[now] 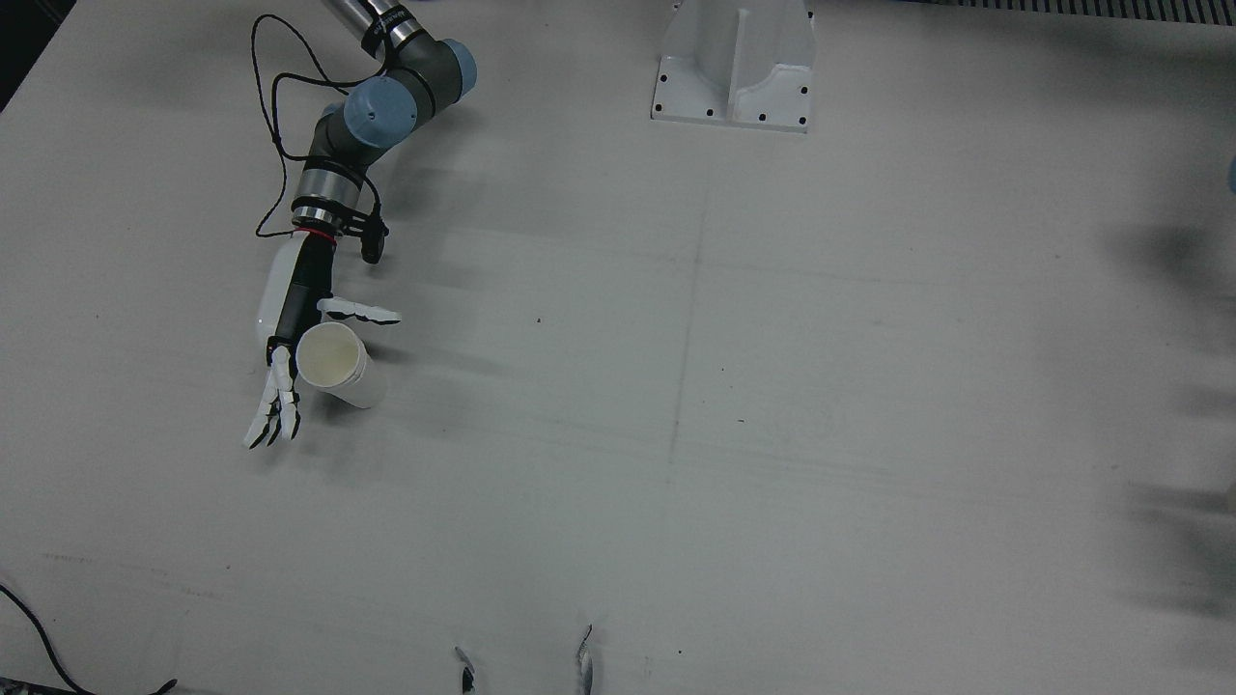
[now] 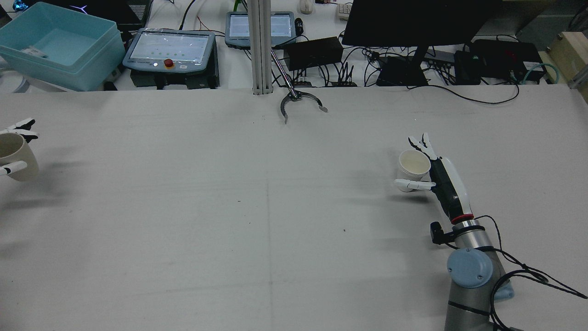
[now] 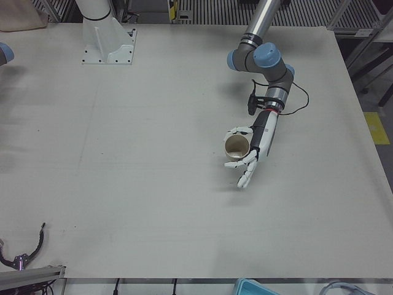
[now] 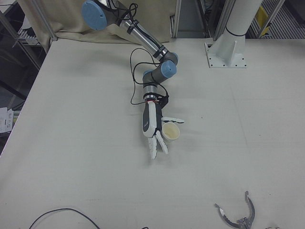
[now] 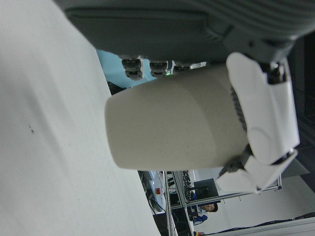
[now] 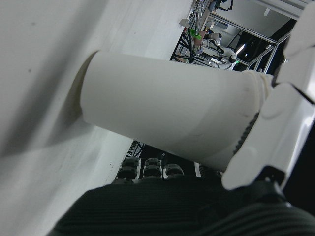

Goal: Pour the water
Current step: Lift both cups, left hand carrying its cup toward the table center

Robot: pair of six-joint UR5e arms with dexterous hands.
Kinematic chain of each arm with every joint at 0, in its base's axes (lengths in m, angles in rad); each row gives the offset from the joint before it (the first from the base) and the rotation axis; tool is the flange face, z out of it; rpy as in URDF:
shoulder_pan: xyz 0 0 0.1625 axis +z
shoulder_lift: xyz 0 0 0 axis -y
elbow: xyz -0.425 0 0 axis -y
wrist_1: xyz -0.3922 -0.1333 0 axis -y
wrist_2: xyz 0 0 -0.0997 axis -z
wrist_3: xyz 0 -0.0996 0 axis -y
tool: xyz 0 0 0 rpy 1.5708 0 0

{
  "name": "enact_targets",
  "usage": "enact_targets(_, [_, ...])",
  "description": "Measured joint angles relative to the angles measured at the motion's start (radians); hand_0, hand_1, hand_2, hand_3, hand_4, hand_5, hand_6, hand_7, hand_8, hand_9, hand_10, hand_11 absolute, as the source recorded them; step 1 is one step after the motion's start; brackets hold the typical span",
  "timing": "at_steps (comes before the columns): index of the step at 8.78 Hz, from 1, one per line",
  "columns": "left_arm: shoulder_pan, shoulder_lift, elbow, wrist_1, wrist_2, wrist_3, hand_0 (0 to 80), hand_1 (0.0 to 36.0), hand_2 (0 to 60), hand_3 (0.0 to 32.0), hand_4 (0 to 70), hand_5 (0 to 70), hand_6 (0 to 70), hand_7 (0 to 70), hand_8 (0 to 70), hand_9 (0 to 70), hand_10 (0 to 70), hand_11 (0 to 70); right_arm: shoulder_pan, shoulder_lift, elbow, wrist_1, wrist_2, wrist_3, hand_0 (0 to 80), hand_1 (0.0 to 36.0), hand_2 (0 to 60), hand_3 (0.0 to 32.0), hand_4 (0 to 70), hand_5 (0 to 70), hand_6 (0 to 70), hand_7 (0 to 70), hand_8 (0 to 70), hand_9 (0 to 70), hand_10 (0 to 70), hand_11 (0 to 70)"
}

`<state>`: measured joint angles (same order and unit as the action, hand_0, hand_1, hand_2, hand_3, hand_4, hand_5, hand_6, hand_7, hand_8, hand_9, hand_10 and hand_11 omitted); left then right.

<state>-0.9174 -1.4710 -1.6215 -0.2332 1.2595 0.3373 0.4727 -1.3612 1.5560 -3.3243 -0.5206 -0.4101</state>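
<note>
The light is bright and even, and seems to come from above. The table (image 1: 734, 405) looks pale grey with no glare. Shadows are soft and faint. In the front view a soft shadow lies to the right of the cup (image 1: 333, 363), and blurry dark smears sit along the right edge. The same view looks a bit grainy and washed out. In the rear view the big screens (image 2: 167, 48) at the back are black. The two hand views are very close up, so the cup (image 5: 172, 123) looks a little soft and the dark palm (image 6: 162, 209) is blurred. The room behind it is bright and small.
</note>
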Motion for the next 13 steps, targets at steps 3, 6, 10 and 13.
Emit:
enact_targets(3, [-0.001, 0.001, -0.001, 0.0, 0.0, -0.001, 39.3, 35.8, 60.0, 0.0, 35.0, 21.9, 6.2, 10.7, 4.0, 6.6, 4.7, 8.4, 0.0, 0.004, -0.001, -0.001, 0.002, -0.022, 47.7, 13.6, 22.7, 0.0, 11.2, 40.4, 33.6, 54.1, 39.4, 55.9, 32.8, 47.8])
enact_targets(6, [-0.002, 0.003, 0.005, -0.006, 0.0, -0.002, 39.2, 35.8, 60.0, 0.0, 34.8, 21.4, 6.0, 10.2, 4.1, 6.6, 4.8, 8.6, 0.0, 0.023, 0.001, -0.002, 0.002, -0.05, 46.8, 14.1, 34.9, 0.0, 12.2, 53.7, 43.9, 67.9, 48.6, 68.6, 38.0, 54.3])
enact_targets(10, [0.0, -0.001, -0.004, -0.017, 0.004, -0.001, 40.5, 36.0, 60.0, 0.0, 36.5, 23.1, 6.9, 11.8, 4.2, 6.9, 4.8, 8.6, 0.009, 0.054, 0.048, -0.015, -0.006, -0.061, 47.1, 19.3, 50.5, 0.0, 9.5, 60.5, 42.5, 66.6, 44.9, 63.4, 32.8, 47.8])
enact_targets(13, [0.012, -0.101, -0.042, 0.059, 0.02, 0.01, 40.5, 36.0, 60.0, 0.0, 37.2, 23.9, 7.2, 12.4, 4.1, 6.9, 4.8, 8.6, 0.054, 0.047, 0.145, -0.062, -0.012, -0.091, 47.2, 18.5, 45.6, 0.0, 8.2, 58.4, 39.6, 62.8, 42.4, 59.9, 31.0, 45.6])
